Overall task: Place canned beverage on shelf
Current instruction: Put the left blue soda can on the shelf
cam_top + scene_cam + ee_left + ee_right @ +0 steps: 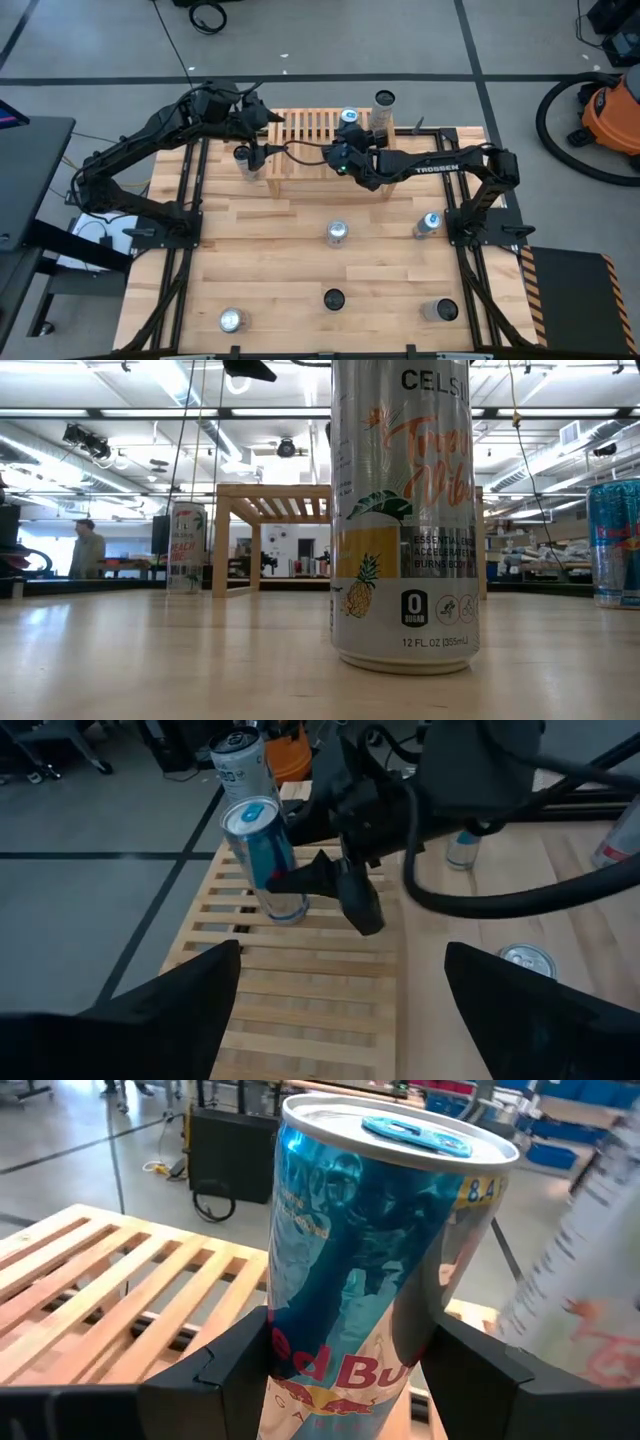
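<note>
A blue Red Bull can, the canned beverage, sits between the fingers of my right gripper, which is shut on it. In the left wrist view that can leans slightly with its base at the slats of the shelf. The light-wood shelf stands at the back middle of the table. A white can stands at the shelf's right end, just behind the held one. My left gripper hovers over the shelf's left end, open with nothing between its fingers.
A can stands on the table beside the shelf's left side. Several more cans are scattered over the near half of the table. A tall Celsius can fills the low view. A person stands far off in the room.
</note>
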Tool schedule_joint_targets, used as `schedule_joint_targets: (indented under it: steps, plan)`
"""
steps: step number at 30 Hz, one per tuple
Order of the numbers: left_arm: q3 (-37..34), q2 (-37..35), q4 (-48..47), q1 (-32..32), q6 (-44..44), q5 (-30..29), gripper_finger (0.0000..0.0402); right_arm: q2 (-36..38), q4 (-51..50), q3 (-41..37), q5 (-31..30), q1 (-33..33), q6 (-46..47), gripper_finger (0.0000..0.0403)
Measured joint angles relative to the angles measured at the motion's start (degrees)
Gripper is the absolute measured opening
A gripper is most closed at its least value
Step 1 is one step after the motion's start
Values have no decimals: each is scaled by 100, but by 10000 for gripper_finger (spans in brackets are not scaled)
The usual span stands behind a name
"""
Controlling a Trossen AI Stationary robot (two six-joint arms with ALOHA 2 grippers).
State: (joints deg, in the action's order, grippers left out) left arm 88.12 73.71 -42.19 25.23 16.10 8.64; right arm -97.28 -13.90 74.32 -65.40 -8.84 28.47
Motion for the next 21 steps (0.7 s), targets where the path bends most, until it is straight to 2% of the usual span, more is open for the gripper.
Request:
schedule_joint_targets:
  steps: [4, 13, 16, 21]
  plan:
    - [0, 0, -5, 0, 6, 0, 355, -3, 174, -1, 32, -61, -361, 229]
    - [0, 0, -7, 0, -3, 0, 355, -3, 60, 1, 205, -327, -419, 230]
    - [0, 0, -7, 0, -3, 0, 355, 3, 121, 5, 414, -374, -404, 239]
    - [0, 0, -4, 0, -7, 0, 355, 3, 124, 5, 375, -374, -420, 267]
